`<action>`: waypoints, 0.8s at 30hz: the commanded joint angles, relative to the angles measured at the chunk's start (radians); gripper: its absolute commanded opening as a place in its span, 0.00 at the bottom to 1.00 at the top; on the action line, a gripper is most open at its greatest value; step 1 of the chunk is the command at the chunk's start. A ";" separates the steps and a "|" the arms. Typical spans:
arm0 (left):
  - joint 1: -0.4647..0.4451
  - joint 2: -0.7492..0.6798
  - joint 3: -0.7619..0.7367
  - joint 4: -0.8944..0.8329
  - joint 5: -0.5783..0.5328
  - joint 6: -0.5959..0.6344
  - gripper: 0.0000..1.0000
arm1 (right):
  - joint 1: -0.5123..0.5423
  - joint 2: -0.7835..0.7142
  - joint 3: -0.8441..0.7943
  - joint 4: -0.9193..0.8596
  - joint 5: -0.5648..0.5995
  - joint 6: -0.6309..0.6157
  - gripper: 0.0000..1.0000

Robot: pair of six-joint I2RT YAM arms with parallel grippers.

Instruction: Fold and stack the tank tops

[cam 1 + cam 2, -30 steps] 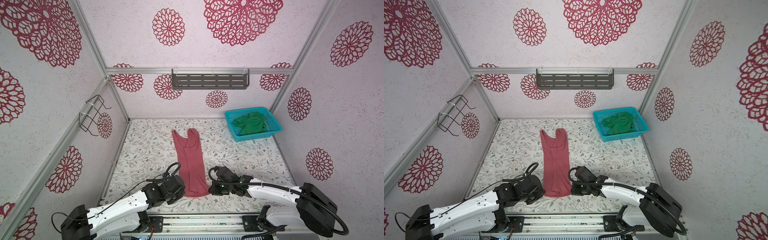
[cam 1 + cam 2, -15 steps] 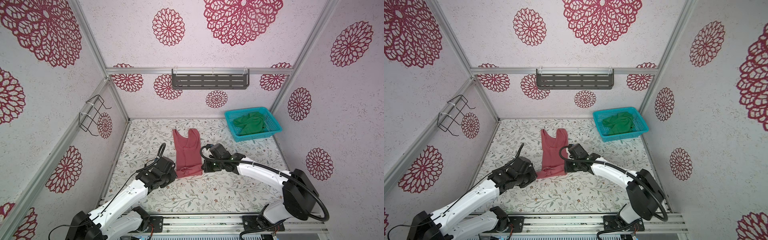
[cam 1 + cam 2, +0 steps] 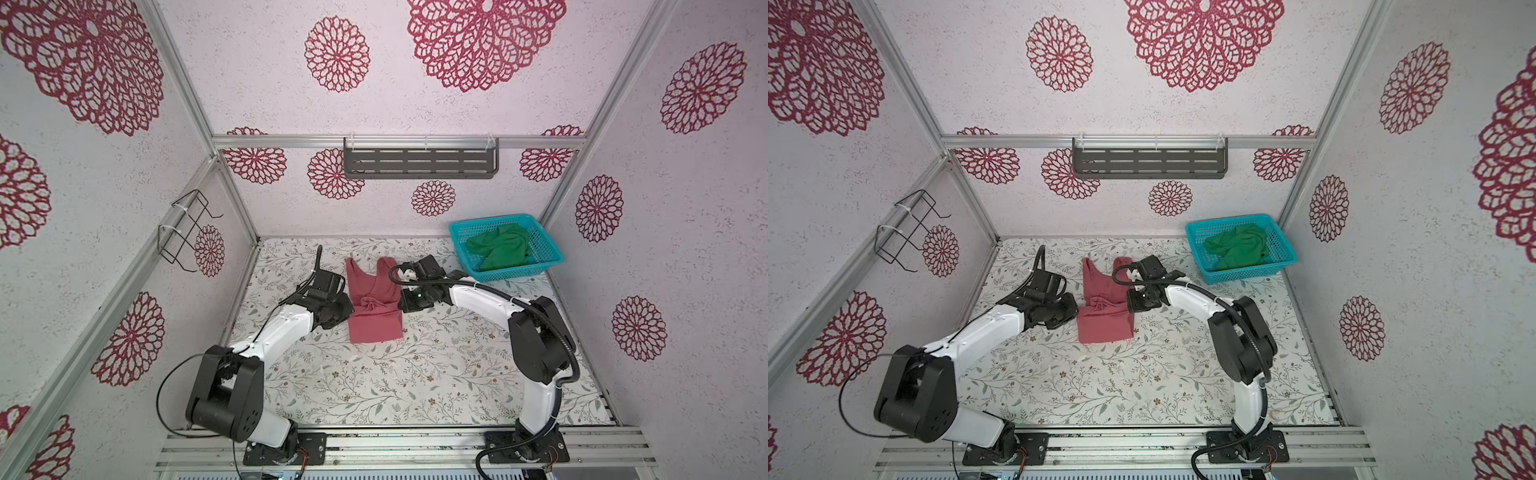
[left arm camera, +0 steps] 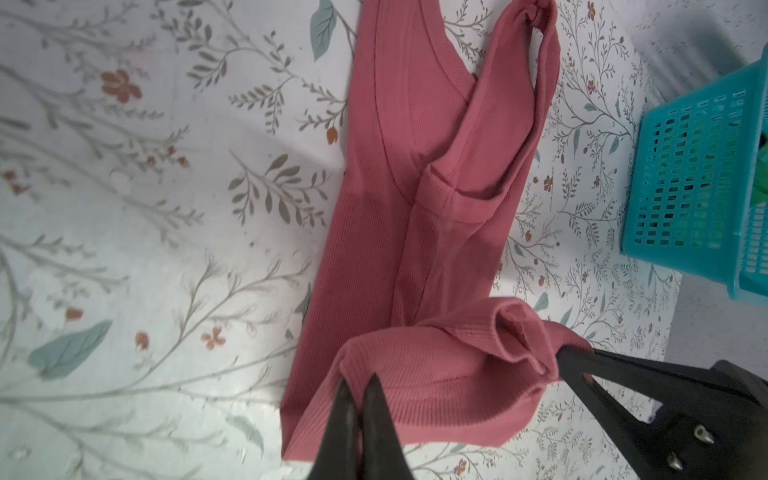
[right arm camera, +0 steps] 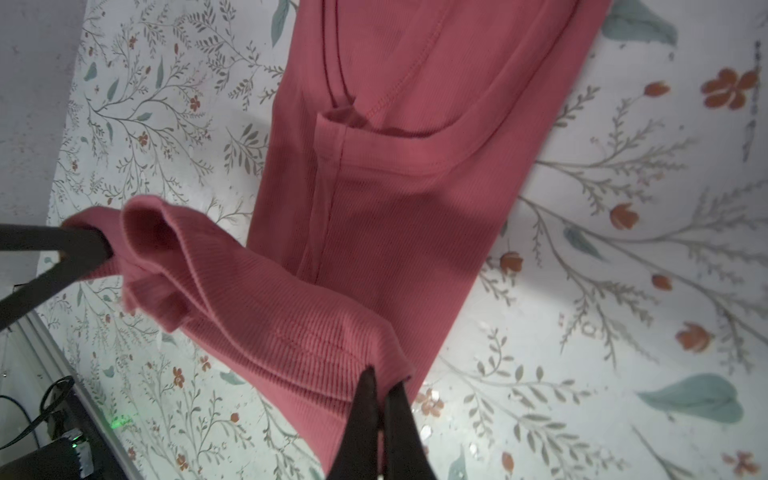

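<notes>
Centrally, my left gripper (image 4: 360, 384) and right gripper (image 5: 381, 384) each pinch a corner of the pink top (image 3: 376, 328), doubled over itself; the green top (image 3: 498, 249) lies in the basket (image 3: 519, 272).

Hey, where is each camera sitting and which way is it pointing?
Top views: high above the front, looking down on the table, pink tank top and basket; left arm and right arm show.
Left wrist: behind the left pincer, shut on the tank top's edge; right pincer shows.
Right wrist: behind the right pincer, gripping that edge's other corner; left pincer shows.
Shared: the pink tank top.
</notes>
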 commanded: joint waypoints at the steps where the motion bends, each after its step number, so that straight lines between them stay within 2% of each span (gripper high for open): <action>1: 0.037 0.123 0.083 0.084 0.064 0.079 0.00 | -0.046 0.067 0.087 -0.056 -0.024 -0.056 0.00; 2: 0.045 0.172 0.118 0.091 0.083 0.090 0.00 | -0.057 0.092 0.116 -0.060 -0.025 -0.057 0.02; 3: 0.053 0.216 0.156 0.091 0.100 0.100 0.06 | -0.067 0.113 0.144 -0.068 -0.019 -0.055 0.11; 4: 0.064 0.261 0.204 0.085 0.122 0.114 0.20 | -0.077 0.134 0.180 -0.073 -0.014 -0.057 0.24; 5: 0.079 0.305 0.264 0.058 0.132 0.130 0.33 | -0.093 0.155 0.225 -0.072 -0.010 -0.066 0.48; 6: 0.092 0.327 0.313 0.033 0.132 0.144 0.40 | -0.107 0.170 0.265 -0.071 -0.004 -0.080 0.65; 7: 0.108 0.336 0.360 0.010 0.125 0.154 0.47 | -0.124 0.181 0.322 -0.082 0.020 -0.094 0.79; 8: 0.121 0.328 0.399 -0.006 0.116 0.165 0.50 | -0.140 0.190 0.385 -0.106 0.047 -0.107 0.84; 10: 0.137 0.289 0.453 -0.053 0.064 0.186 0.55 | -0.163 0.172 0.463 -0.134 0.083 -0.122 0.85; 13: 0.142 0.199 0.455 -0.086 -0.008 0.195 0.56 | -0.173 0.099 0.458 -0.139 0.143 -0.127 0.80; 15: 0.122 0.137 0.368 -0.037 0.007 0.157 0.53 | -0.166 0.026 0.360 -0.101 0.131 -0.102 0.71; 18: 0.057 0.074 0.203 0.042 0.019 0.077 0.43 | -0.133 -0.068 0.139 0.010 0.091 -0.048 0.53; 22: -0.031 0.026 0.005 0.141 0.010 -0.035 0.35 | -0.067 -0.129 -0.070 0.080 0.108 0.010 0.39; 24: -0.051 0.031 -0.047 0.181 0.012 -0.069 0.32 | -0.033 -0.135 -0.129 0.123 0.090 0.041 0.37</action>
